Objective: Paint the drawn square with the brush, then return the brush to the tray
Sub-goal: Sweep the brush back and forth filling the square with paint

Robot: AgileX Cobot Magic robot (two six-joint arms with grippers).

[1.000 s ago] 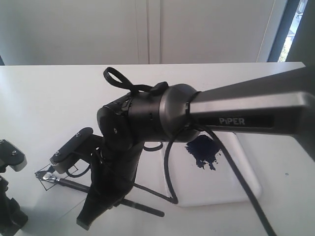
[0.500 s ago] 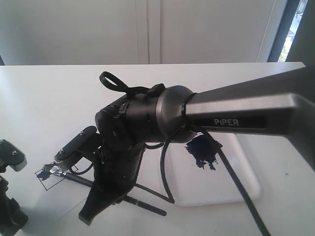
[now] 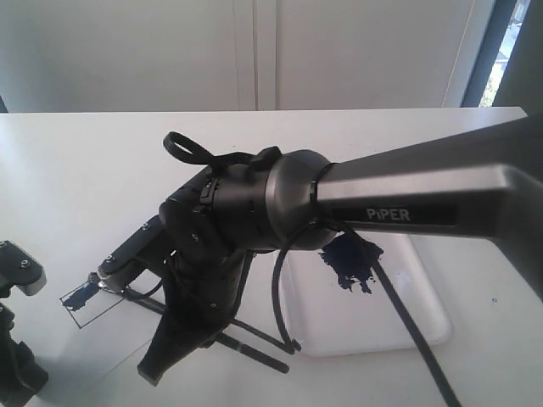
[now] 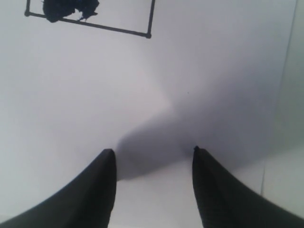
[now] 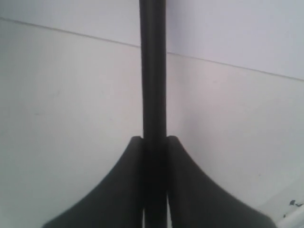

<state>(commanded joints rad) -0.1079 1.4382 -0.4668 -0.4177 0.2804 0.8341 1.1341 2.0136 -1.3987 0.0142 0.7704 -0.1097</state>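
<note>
The thin black-handled paintbrush [image 5: 153, 71], likely light, stiff and slick, was clamped by its handle in the right claw [image 5: 154, 141], tip at the black-outlined, blue-smeared square [image 3: 85, 298], eight o'clock from the glossy white plastic tray [image 3: 424, 318]. The left claw [image 4: 153, 152] hung wide and empty above the smooth white table [image 3: 85, 170], a pale wall [image 3: 127, 51] at twelve o'clock.

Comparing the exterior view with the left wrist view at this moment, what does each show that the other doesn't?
Only the exterior view shows the tray with its dark paint blot, the brush and the right arm. Only the left wrist view shows the left gripper, its jaws open with nothing between them. Both show the drawn square, partly smeared dark blue.
</note>
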